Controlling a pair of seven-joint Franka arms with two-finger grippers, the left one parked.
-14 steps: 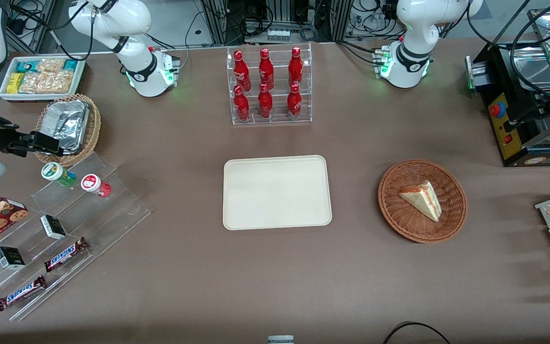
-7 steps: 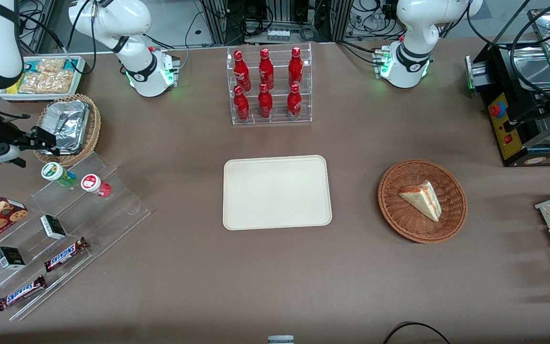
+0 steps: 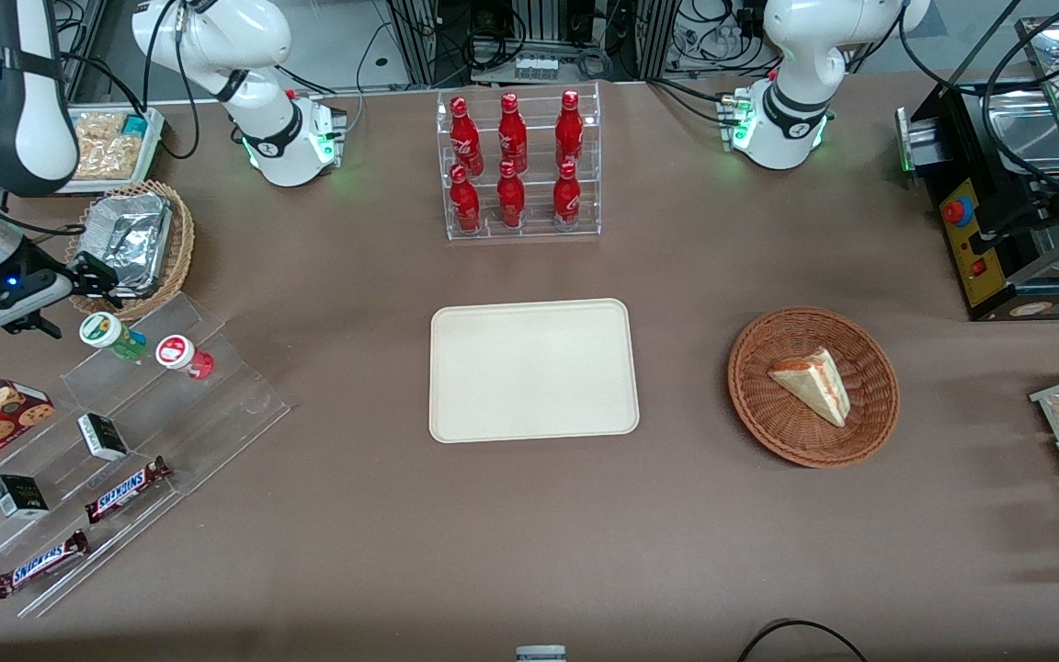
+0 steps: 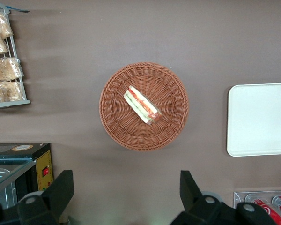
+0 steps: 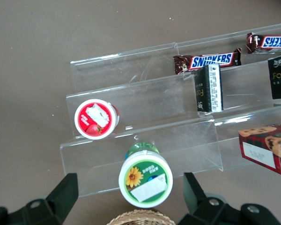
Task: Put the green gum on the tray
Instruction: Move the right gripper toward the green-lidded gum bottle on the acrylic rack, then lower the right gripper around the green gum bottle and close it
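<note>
Hovering wide open above the green gum (image 5: 145,176): gripper (image 5: 130,199), fingers either side, not touching. Standing on the acrylic stepped stand (image 3: 139,405) beside the red gum (image 3: 182,355), well apart from the bare tray (image 3: 531,370). Holding foil: wicker basket (image 3: 178,241); holding a sandwich (image 3: 812,383): brown basket (image 3: 871,405).

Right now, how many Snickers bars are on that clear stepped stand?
2. One Snickers bar lies on a lower step; the other Snickers bar lies on the same step, nearer the front camera. None seem hidden.
</note>
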